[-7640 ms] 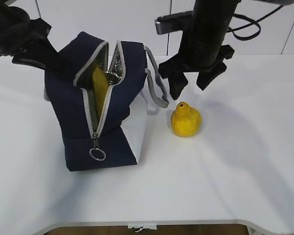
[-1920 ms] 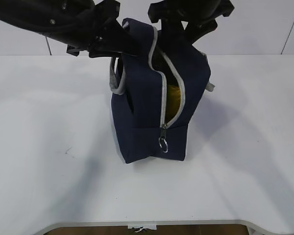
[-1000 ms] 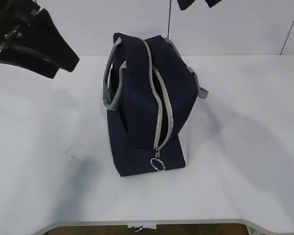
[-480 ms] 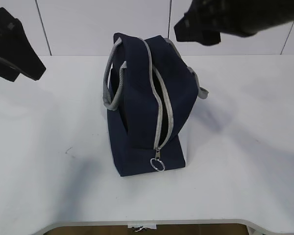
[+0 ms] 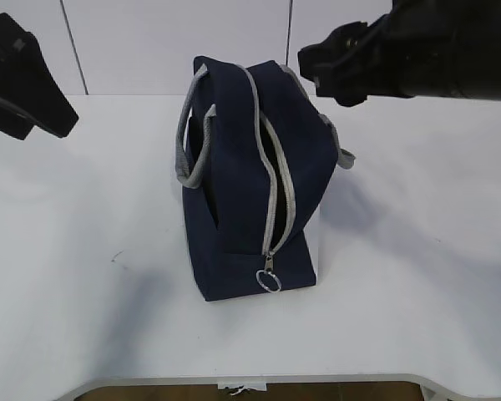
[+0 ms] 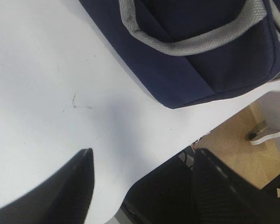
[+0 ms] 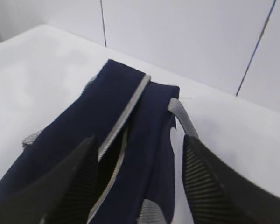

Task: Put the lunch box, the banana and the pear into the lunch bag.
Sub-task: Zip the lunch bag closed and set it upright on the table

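Since a moment ago the right arm has swung a bit lower and further right at the far side; the lunch bag (image 5: 246, 180) hasn't budged, and the left arm sits in the same spot at the left edge.

Outside camera: the bag stands upright mid-worktop (image 5: 417, 276), zipper unzipped along the top with the ring pull (image 5: 270, 281) hanging at the near end. No lunch box, banana or pear anywhere on the worktop, and the gap in the bag is too dark to see in. My guess is all three are inside and the packing is basically done, with only the zipper left to close. Both arms are lifted well clear of the bag.

Left wrist camera: left pincer (image 6: 142, 184) is spread and holding nothing, hovering over bare worktop near its front edge, with the bag's side and grey handle (image 6: 196, 39) off to the far side.

Right wrist camera: right pincer (image 7: 140, 182) is also spread and empty, looking down over the bag's top seam from above, not touching it.
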Controlling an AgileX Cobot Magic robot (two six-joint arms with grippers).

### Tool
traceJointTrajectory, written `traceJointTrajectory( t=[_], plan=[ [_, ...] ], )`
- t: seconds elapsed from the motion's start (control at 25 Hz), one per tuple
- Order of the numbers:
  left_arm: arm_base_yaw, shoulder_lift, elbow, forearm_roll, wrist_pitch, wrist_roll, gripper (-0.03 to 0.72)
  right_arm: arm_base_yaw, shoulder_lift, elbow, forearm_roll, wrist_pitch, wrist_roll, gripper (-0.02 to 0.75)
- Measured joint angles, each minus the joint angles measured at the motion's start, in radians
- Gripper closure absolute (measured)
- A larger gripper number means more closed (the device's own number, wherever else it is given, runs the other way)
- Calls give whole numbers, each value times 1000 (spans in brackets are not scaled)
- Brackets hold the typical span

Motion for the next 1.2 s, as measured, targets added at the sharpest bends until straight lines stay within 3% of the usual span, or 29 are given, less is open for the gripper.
traceJointTrajectory(
  t=[0.08, 0.28, 0.44, 0.92, 1.2],
  plan=[
    [0, 0, 0, 0, 0, 0, 191, 33, -16, 96, -38, -159, -7, 291],
    [0, 0, 0, 0, 0, -1, 191, 108, -48, 312, -56, -371, 6, 290],
    [0, 0, 0, 0, 0, -1, 191, 120, -65, 477, -58, -511, 77, 290],
    [0, 0, 0, 0, 2, -1, 192, 120, -32, 624, -253, -573, 261, 290],
    [0, 0, 0, 0, 2, -1, 208, 120, 139, 624, -325, -725, 305, 290]
  ],
)
